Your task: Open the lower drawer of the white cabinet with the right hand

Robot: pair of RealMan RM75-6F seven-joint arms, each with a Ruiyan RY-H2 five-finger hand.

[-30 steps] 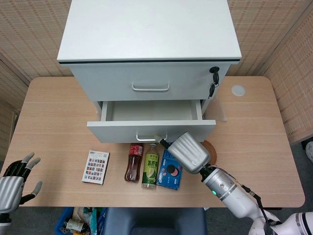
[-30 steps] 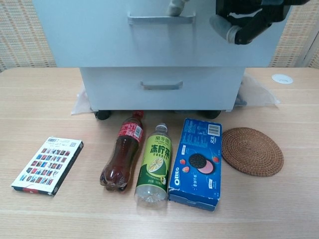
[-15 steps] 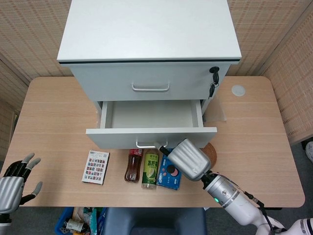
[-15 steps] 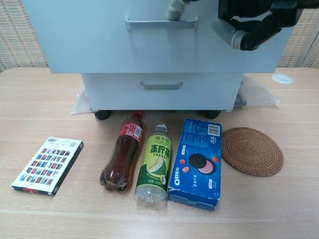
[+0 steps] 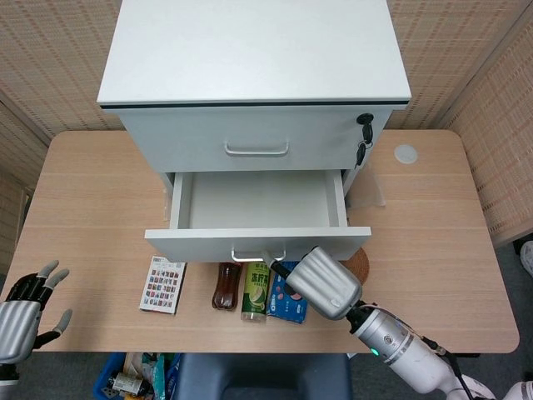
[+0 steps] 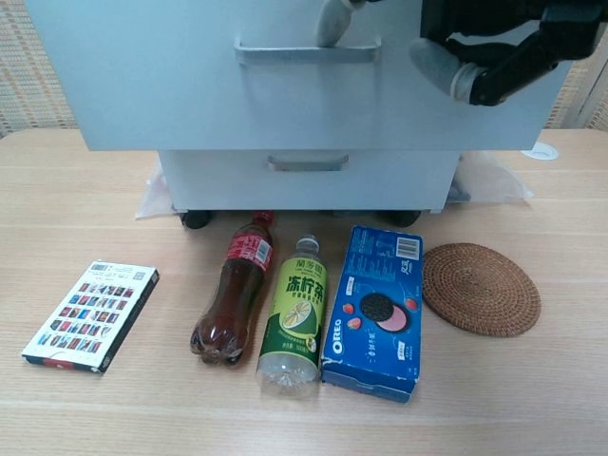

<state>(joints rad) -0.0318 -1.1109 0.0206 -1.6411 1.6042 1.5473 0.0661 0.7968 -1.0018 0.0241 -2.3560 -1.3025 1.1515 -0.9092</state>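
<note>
The white cabinet (image 5: 254, 58) stands at the back middle of the table. Its pulled-out drawer (image 5: 256, 200) shows an empty inside, and the drawer front (image 6: 294, 85) fills the top of the chest view. My right hand (image 5: 325, 282) is in front of that drawer, with a finger (image 6: 332, 17) hooked over the metal handle (image 6: 307, 52). The rest of the right hand (image 6: 494, 47) hangs curled to the right of the handle. My left hand (image 5: 23, 310) hovers at the table's front left corner, fingers spread, holding nothing.
In front of the cabinet lie a card box (image 6: 90, 315), a cola bottle (image 6: 233, 299), a green drink bottle (image 6: 296, 313), an Oreo box (image 6: 375, 309) and a woven coaster (image 6: 480, 288). Another shut drawer (image 6: 304, 179) sits below the pulled-out one. Keys (image 5: 364, 137) hang from the cabinet's lock.
The drawer has slid further out toward the table's front edge. My right hand has drawn back with it, still hooked on the handle. The left hand has stayed still.
</note>
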